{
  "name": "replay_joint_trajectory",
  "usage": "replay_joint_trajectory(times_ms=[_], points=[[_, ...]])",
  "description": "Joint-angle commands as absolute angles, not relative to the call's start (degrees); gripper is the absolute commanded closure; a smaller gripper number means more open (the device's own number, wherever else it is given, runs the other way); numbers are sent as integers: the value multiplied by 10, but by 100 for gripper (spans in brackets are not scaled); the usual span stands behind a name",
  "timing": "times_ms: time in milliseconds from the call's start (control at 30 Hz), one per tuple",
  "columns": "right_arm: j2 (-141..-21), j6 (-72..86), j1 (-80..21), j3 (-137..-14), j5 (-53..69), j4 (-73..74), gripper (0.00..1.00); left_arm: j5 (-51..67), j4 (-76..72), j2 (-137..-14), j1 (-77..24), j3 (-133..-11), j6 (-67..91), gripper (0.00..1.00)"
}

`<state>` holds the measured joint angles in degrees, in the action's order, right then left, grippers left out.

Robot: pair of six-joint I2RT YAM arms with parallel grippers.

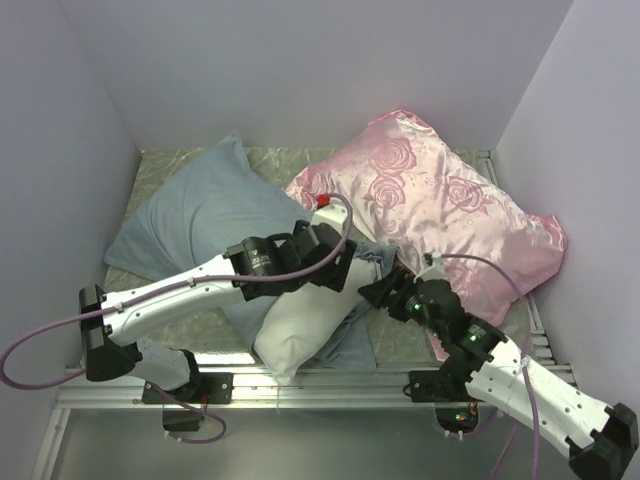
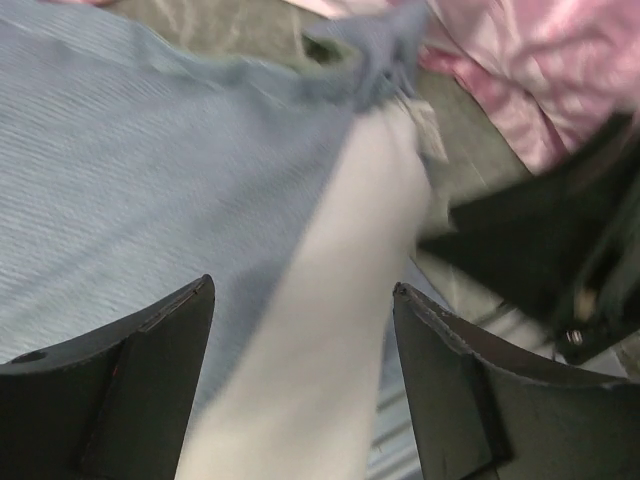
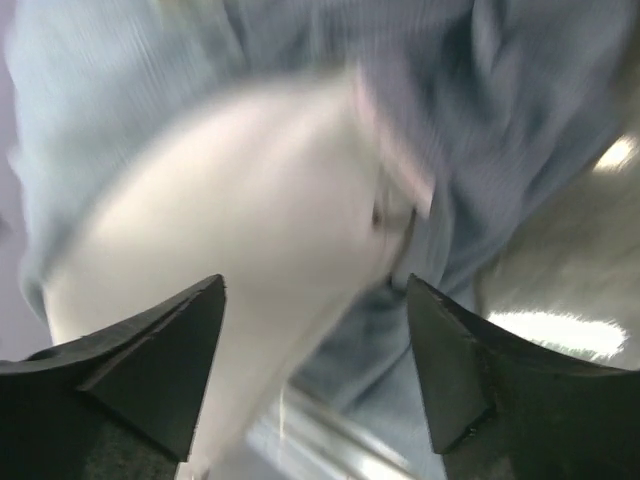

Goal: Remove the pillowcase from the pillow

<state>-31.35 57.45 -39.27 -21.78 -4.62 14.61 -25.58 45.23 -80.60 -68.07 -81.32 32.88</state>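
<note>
The grey-blue pillowcase (image 1: 200, 215) lies at the left and middle of the table, its plain side up. The white pillow (image 1: 305, 325) sticks partly out of it toward the near edge. My left gripper (image 1: 345, 262) is open and hovers over the pillow's exposed end (image 2: 330, 300), next to the pillowcase (image 2: 130, 180). My right gripper (image 1: 378, 292) is open just right of the pillow, which fills the upper left of the right wrist view (image 3: 240, 200), with the pillowcase (image 3: 520, 110) behind and under it. Both views are blurred.
A shiny pink rose-patterned pillow (image 1: 440, 215) lies at the back right, close behind both grippers. White walls enclose the table at the back and both sides. A metal rail (image 1: 300, 375) runs along the near edge.
</note>
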Motion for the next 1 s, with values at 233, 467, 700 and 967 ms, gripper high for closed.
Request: replay_joint_trajectory(times_ms=[233,467,700,967], points=[[-347,732,-574,-103,-148,-135,12,-240,426,-873,-543,-860,258,24],[-461,770,-653,-62,-221,-308,5,-184,377,-897,-494,-788,269,45],[-590,776,-698,-54,-293,-471,3,-153,357,-896,-491,-756,282,50],[-613,745,-700,-102,-331,-457,84,-132,354,-887,-490,-759,290,52]])
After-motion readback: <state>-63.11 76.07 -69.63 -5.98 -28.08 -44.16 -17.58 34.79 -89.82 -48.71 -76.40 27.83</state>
